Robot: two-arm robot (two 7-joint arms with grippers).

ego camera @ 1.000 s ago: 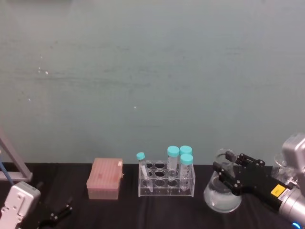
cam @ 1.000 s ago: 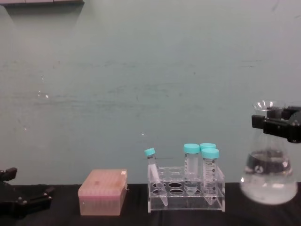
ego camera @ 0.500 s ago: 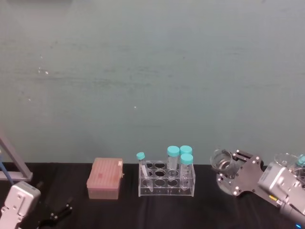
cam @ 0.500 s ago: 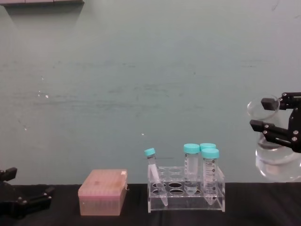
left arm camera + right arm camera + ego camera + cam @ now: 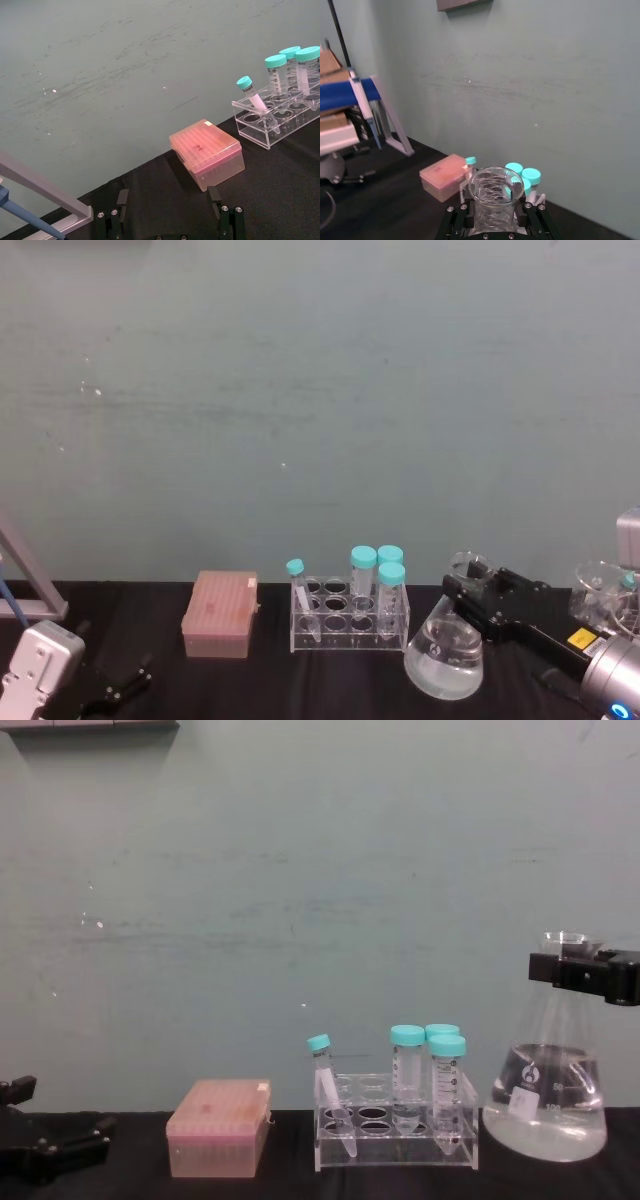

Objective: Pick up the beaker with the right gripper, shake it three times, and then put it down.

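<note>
My right gripper (image 5: pixel 468 586) is clamped shut on the neck of the beaker (image 5: pixel 444 660), just under its flared lip. The glass is clear and cone-shaped with a wide base (it stands taller than the rack beside it). White printed marks show on its side, and clear liquid fills the lower part. It sits just right of the tube rack (image 5: pixel 350 628), low over the black table (image 5: pixel 270 682); I cannot tell whether its base touches. Teal-capped tubes (image 5: pixel 363 572) stand in the rack, one leaning. A pink box (image 5: pixel 220 615) lies left of it. My left gripper (image 5: pixel 115 690) rests low at the left, fingers apart and empty. A plain teal wall (image 5: pixel 300 390) backs it all.
</note>
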